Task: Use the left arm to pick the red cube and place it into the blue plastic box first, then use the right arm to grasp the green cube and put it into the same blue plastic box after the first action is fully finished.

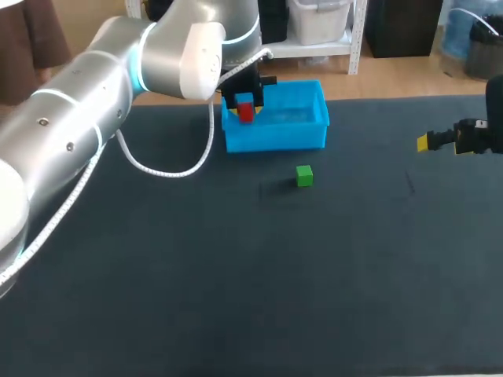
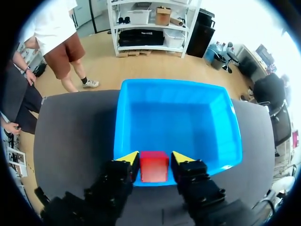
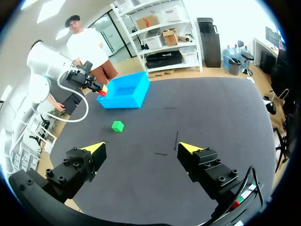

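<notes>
Red cube [image 2: 154, 169] is pinched between the left gripper's [image 2: 154, 159] fingers, hanging over the box's [image 2: 178, 117] near wall, the hollow just ahead (dropping here might clip the rim). Green cube [image 1: 304, 175] sits near the box; the right gripper [image 3: 141, 147] gapes empty, well apart.

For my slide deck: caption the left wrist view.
Left fingers grip the red cube at the near rim of the blue box.

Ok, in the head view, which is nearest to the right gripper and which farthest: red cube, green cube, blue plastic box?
From the right gripper:
1. green cube, alone on the table.
2. blue plastic box, behind it, by the far edge.
3. red cube, at the box's left end, away from this gripper.
</notes>
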Robot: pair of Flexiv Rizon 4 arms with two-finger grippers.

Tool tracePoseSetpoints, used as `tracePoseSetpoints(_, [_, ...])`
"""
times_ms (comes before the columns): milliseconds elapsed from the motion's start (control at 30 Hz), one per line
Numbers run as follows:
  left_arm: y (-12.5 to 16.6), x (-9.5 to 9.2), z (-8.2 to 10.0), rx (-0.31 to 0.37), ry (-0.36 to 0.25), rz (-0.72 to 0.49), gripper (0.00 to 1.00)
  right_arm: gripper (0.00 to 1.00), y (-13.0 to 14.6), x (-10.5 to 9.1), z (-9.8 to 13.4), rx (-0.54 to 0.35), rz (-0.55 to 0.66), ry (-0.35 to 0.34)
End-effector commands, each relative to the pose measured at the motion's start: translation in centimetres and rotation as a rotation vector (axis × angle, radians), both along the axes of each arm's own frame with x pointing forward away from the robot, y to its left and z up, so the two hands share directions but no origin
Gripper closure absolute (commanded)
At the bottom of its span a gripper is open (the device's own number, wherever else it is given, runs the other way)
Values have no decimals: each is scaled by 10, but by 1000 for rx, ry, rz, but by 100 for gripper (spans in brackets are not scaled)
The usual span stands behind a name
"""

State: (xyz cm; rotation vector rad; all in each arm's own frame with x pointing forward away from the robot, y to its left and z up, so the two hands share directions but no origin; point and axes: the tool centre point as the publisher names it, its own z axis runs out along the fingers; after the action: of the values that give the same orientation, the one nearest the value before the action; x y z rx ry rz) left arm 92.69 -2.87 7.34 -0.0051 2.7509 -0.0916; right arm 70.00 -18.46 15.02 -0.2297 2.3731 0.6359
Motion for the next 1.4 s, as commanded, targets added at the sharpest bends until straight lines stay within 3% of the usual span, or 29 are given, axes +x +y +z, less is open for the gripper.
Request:
tracePoseSetpoints(33, [-7, 15, 1, 11, 32, 3, 0, 0, 0, 0, 0, 0, 1, 0])
tracePoseSetpoints(467, [0, 5, 24, 2, 59, -11, 0, 0, 0, 0, 0, 0, 1, 0])
tracePoseSetpoints(767, [18, -40, 32, -13, 103, -82, 0, 0, 0, 0, 0, 0, 1, 0])
tracePoseSetpoints(900, [30, -64, 40, -36, 89, -129, 0, 0, 0, 0, 0, 0, 1, 0])
tracePoseSetpoints(1133, [57, -103, 48, -106, 33, -226, 0, 0, 0, 0, 0, 0, 1, 0])
tracePoseSetpoints(1400, [92, -146, 41, -182, -127, -314, 0, 0, 0, 0, 0, 0, 1, 0])
